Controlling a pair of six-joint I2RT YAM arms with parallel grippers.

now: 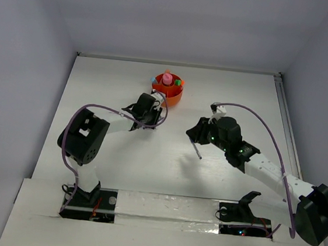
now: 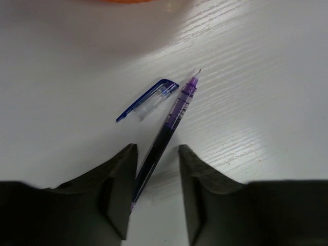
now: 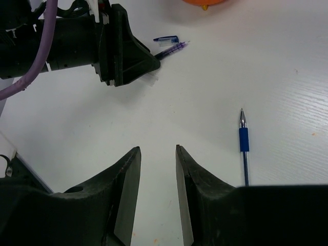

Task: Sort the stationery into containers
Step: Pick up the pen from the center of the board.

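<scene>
A dark purple pen (image 2: 166, 128) lies uncapped on the table between the open jaws of my left gripper (image 2: 158, 148), its barrel against the left finger. Its blue cap (image 2: 148, 98) lies just beside it. The orange cup (image 1: 166, 91) stands just beyond, holding a pink bottle-like piece (image 1: 167, 78) and small coloured items. My right gripper (image 3: 157, 149) is open and empty over bare table. A blue pen (image 3: 244, 146) lies to its right. In the top view the left gripper (image 1: 153, 115) is below the cup and the right gripper (image 1: 193, 135) is right of it.
The right wrist view shows the left gripper's body (image 3: 123, 48) with the purple pen (image 3: 171, 49) and cap (image 3: 165, 38) at its tip. A purple cable (image 1: 258, 118) loops over the right arm. White walls close in the table (image 1: 108, 152).
</scene>
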